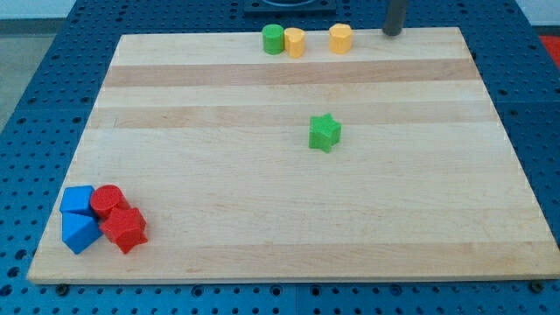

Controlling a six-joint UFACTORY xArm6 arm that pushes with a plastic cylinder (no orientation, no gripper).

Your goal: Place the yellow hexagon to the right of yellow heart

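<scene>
The tool's tip (393, 32), bare and holding nothing, is seen at the far edge, just right of the yellow hexagon (340, 38).

Wooden board (289, 219) on blue perforated table (35, 105). Upper edge, centre: green cylinder (273, 38) touching yellow heart (295, 42), yellow hexagon (340, 38) just right of them. Green star (325, 132) alone right of centre. Lower left corner cluster: blue cube (77, 199), blue block (80, 232), red cylinder (108, 200), red star (123, 229).
</scene>
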